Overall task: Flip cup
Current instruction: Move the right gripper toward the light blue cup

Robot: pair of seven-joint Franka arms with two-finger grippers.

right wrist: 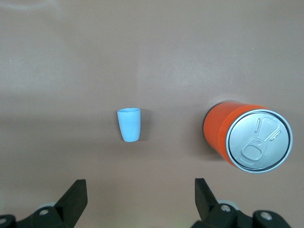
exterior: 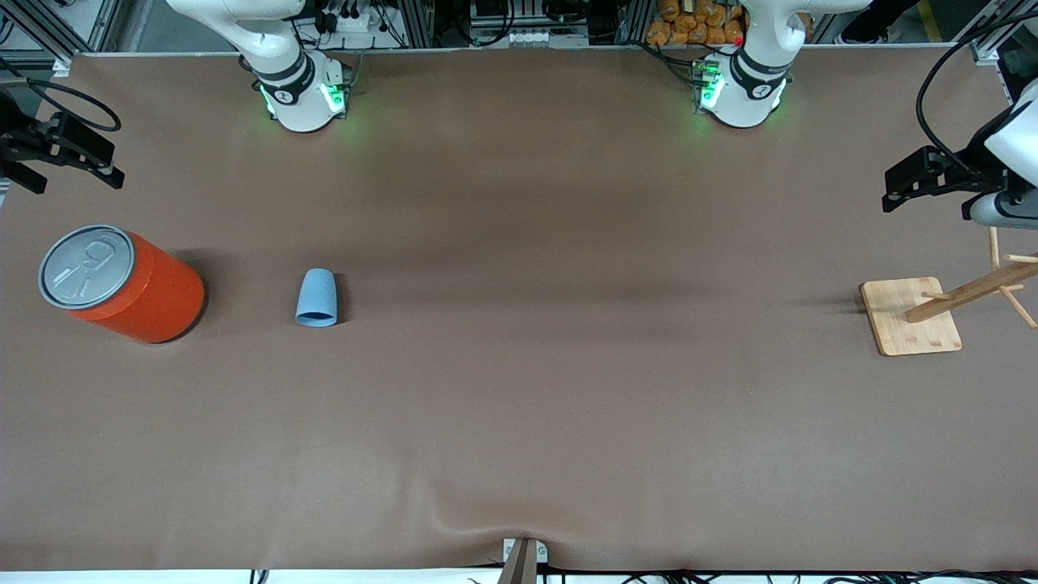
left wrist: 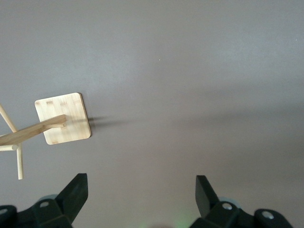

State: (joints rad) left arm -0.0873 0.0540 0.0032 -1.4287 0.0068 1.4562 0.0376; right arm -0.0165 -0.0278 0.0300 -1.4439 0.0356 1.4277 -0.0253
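The cup (exterior: 317, 298) lies on its side beside the orange can (exterior: 122, 284) (toward the right arm's end), so the right gripper (right wrist: 137, 202), fingers apart, should straddle it squarely, while the left gripper (left wrist: 141, 199) waits spread

The cup (exterior: 317, 298) lies on the table (exterior: 519, 422), on its side, near the can (exterior: 122, 283). The can is closer to the right arm's end of the table than the cup. The wooden rack (exterior: 912, 315) is well apart from the can, at the left arm's end.
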